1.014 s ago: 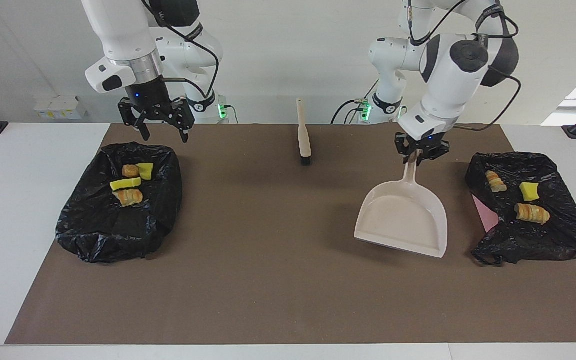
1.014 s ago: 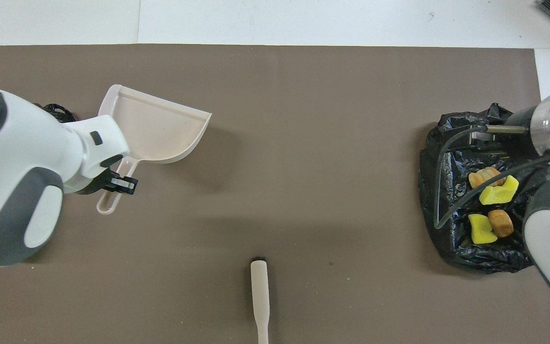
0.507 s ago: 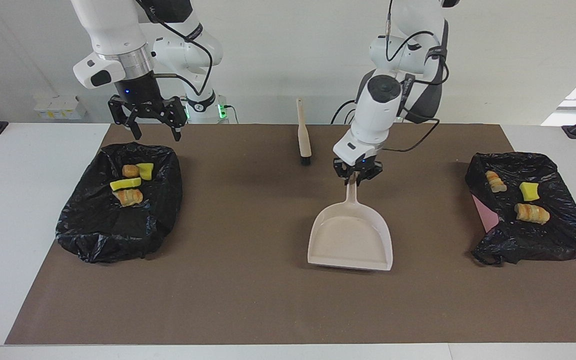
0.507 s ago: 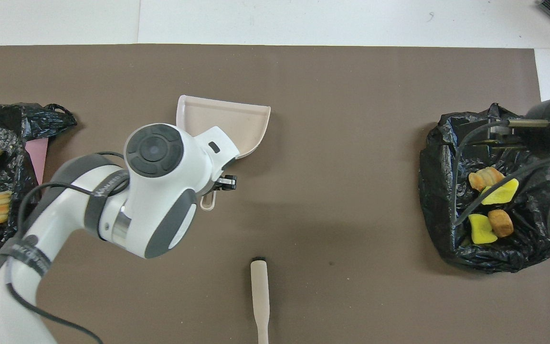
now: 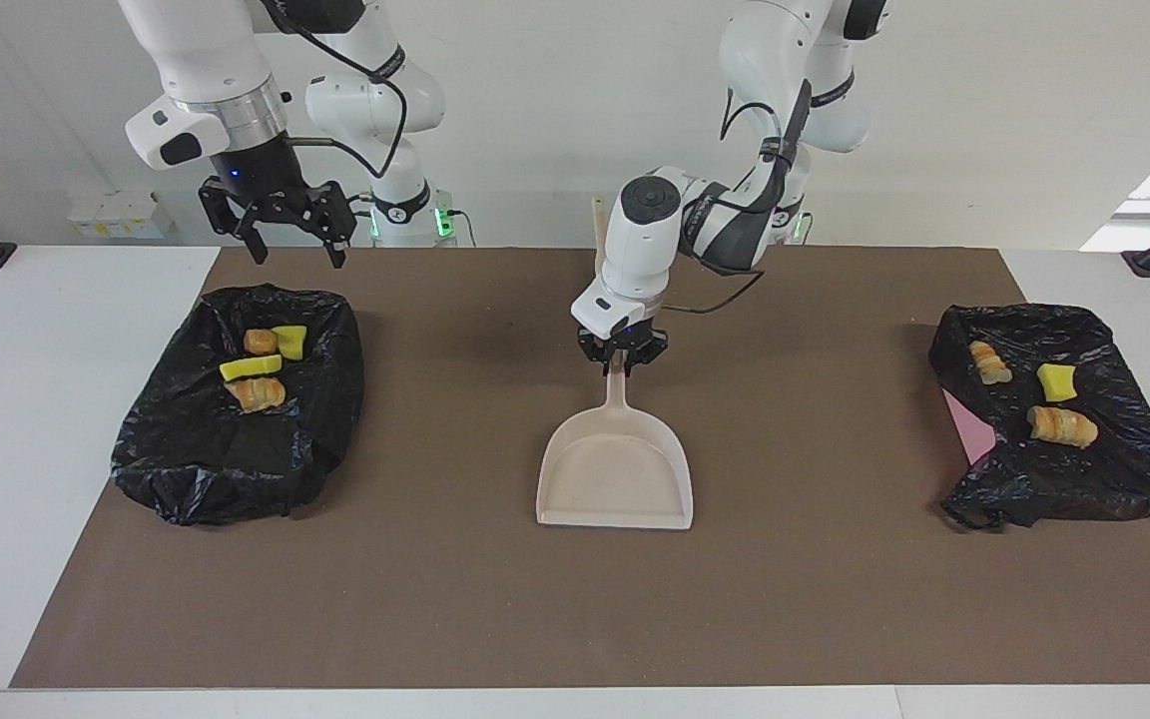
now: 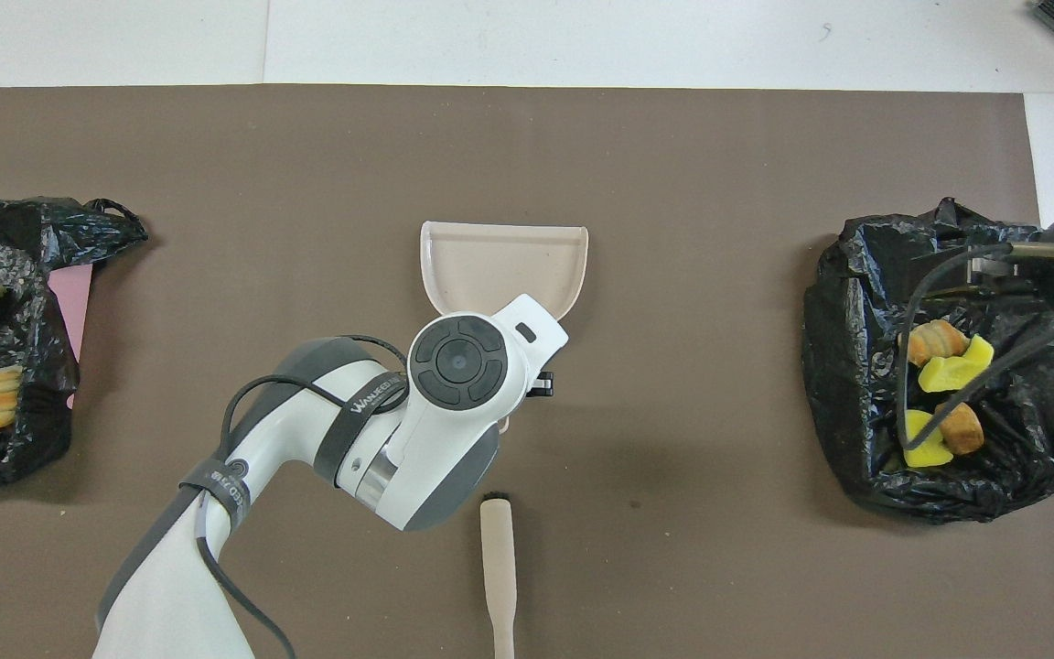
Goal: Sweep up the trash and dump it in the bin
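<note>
Left gripper (image 5: 621, 365) at the beige plastic dustpan (image 5: 615, 475) handle (grip unclear), mid-mat.
Right gripper (image 5: 287, 240) spread wide, holding nothing, above the black bin bag (image 5: 236, 439).

Yellow and tan trash (image 5: 261, 369) lumps in two black bags (image 5: 186, 449)

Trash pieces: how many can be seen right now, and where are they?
7. Four lie in the black bag at the right arm's end: two yellow, two orange-brown. Three lie on the black bag at the left arm's end. Folds may hide more.
</note>
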